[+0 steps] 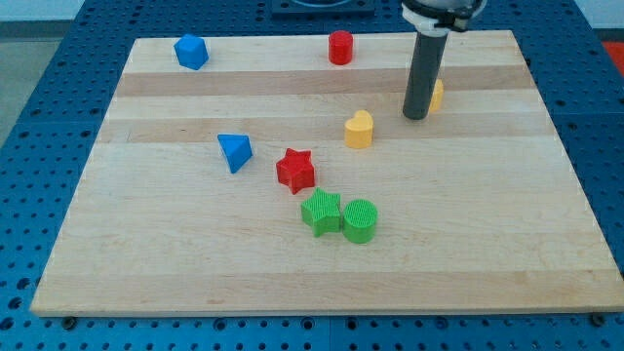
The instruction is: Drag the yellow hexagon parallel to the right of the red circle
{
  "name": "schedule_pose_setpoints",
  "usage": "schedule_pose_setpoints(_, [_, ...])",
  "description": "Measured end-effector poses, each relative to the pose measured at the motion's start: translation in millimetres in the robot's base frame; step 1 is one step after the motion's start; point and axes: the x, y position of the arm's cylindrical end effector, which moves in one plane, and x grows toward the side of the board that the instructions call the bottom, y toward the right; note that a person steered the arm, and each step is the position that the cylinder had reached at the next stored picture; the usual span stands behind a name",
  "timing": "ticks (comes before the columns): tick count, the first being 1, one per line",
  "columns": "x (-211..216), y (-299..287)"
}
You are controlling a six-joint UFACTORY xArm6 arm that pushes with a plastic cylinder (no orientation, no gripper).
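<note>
The big wooden worktop (322,263) holds all the blocks. My tip (416,117) sits near the view's top right. It has no jaws, so nothing is held. The yellow hexagon (436,95) hides mostly behind the rod, touching or just beside it, on the view's right. The red circle (340,47) is up and to the view's left, so I think the hexagon must go upward.
</note>
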Motion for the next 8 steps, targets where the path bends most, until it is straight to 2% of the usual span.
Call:
schedule_pose_setpoints(2, [-28.0, 1.0])
schedule_pose_setpoints(6, [-25.4, 53.2])
schedule_pose_setpoints(8, [-42.3, 59.4])
